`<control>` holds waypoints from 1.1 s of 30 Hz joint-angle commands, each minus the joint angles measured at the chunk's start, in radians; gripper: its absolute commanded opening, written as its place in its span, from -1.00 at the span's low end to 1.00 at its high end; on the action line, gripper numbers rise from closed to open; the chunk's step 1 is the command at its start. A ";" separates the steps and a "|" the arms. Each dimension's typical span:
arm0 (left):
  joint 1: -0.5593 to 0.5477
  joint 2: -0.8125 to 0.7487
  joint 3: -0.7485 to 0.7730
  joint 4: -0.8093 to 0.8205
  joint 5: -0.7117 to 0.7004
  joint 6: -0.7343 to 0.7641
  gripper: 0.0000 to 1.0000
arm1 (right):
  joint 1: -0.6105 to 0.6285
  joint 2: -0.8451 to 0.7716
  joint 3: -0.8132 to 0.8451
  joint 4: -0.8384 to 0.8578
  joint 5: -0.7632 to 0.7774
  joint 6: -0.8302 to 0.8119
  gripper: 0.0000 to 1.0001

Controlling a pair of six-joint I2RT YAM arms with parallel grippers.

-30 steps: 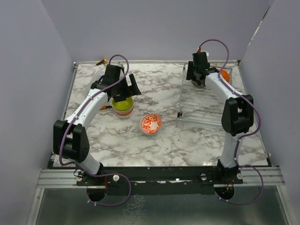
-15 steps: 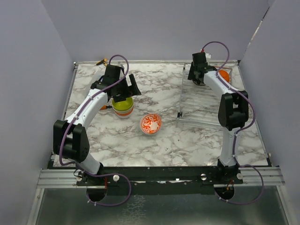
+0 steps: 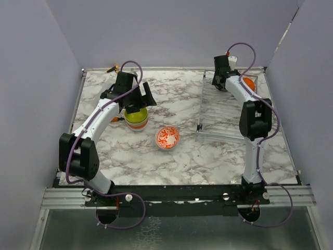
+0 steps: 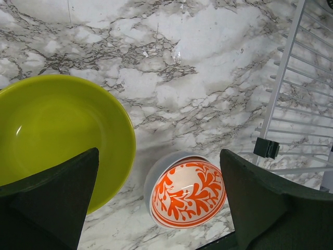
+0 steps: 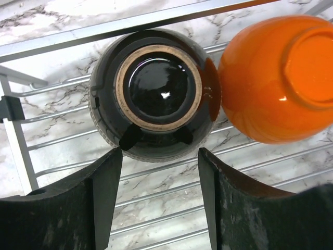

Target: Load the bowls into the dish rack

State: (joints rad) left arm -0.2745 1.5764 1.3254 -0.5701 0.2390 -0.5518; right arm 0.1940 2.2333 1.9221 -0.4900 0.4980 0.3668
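My left gripper (image 3: 136, 99) hangs open over the left half of the table. Under it a lime green bowl (image 4: 57, 130) sits upright on top of another bowl (image 3: 136, 126). A white bowl with an orange pattern (image 4: 188, 194) lies tilted on the marble beside it. The left gripper (image 4: 158, 156) holds nothing. At the back of the dish rack (image 3: 223, 112) a dark brown bowl (image 5: 156, 94) and an orange bowl (image 5: 276, 73) rest bottom up, touching. My right gripper (image 5: 160, 156) stands just short of the dark bowl, jaws apart and empty.
The rack's wire bars (image 5: 156, 208) lie over the marble on the right side. A small orange and black object (image 3: 113, 68) sits at the back left corner. Something orange (image 3: 118, 119) peeks out beside the left arm. Purple walls close in the table.
The right gripper has moved down and sideways, close to the dark brown bowl, which stays in the rack. The left arm has not moved.
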 commanded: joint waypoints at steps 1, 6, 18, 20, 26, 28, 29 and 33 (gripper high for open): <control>0.007 0.002 0.017 -0.009 0.020 0.020 0.98 | -0.008 0.027 0.044 -0.057 0.116 0.030 0.24; 0.007 -0.006 0.012 -0.028 0.030 0.038 0.98 | -0.010 0.013 0.044 -0.052 0.135 0.004 0.25; 0.005 -0.105 -0.085 -0.072 0.054 0.147 0.80 | -0.010 -0.289 -0.107 -0.051 -0.265 -0.017 0.46; -0.004 -0.123 -0.111 -0.079 0.072 0.169 0.74 | -0.010 -0.348 -0.155 -0.078 -0.332 -0.009 0.48; -0.113 -0.146 -0.172 -0.084 0.046 0.203 0.53 | -0.009 -0.518 -0.320 -0.130 -0.623 0.048 0.53; -0.158 -0.136 -0.180 -0.083 0.003 0.202 0.42 | -0.001 -0.567 -0.385 -0.131 -0.738 0.094 0.55; -0.175 -0.129 -0.181 -0.082 -0.013 0.200 0.37 | 0.011 -0.591 -0.424 -0.120 -0.785 0.122 0.57; -0.210 -0.118 -0.196 -0.049 -0.061 0.167 0.16 | 0.174 -0.687 -0.535 -0.079 -0.704 0.230 0.58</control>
State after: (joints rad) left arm -0.4641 1.4528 1.1488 -0.6365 0.2539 -0.3756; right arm 0.2237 1.6093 1.4750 -0.5541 -0.1303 0.4763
